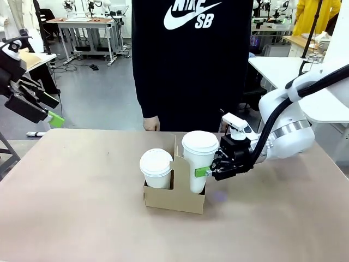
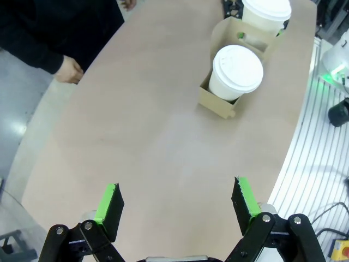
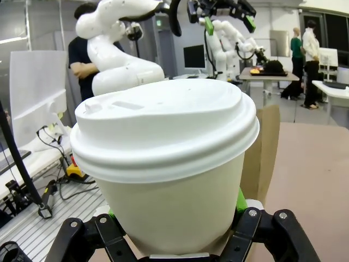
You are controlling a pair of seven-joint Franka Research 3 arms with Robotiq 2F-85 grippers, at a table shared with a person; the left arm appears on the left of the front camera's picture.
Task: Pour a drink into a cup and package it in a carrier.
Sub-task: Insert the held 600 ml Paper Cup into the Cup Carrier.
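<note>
Near the centre of the beige tabletop (image 1: 71, 207) stands the low brown cardboard carrier (image 1: 174, 197) with its upright central handle tab. Two tall white paper cups with white plastic lids occupy it. The left cup (image 1: 156, 168) sits fully down in the left slot. The right cup (image 1: 199, 160) stands upright, its long axis vertical, with its base in or just above the right slot; it rides visibly higher than its neighbour, so whether it is fully seated cannot be told.

The right claw (image 1: 210, 171) reaches in from the right side and is clamped on the wall of the right cup, below the lid; its wrist view shows the lidded cup (image 3: 163, 164) directly between its green-padded fingers (image 3: 241, 199), with the carrier's handle tab just behind. The deciding relation is therefore vertical: the cup lies straight ahead of this claw, and the slot lies directly beneath the cup, so the coming move appears to be a short downward seating, then a release.

The left claw (image 1: 38, 106) hangs at the far left above the tabletop edge, jaws spread wide and empty (image 2: 177, 202), well apart from the carrier (image 2: 221, 101). The right arm is plainly the nearer. A person in a black top (image 1: 191, 60) stands at the far side, one hand (image 1: 151, 123) resting at the edge.
</note>
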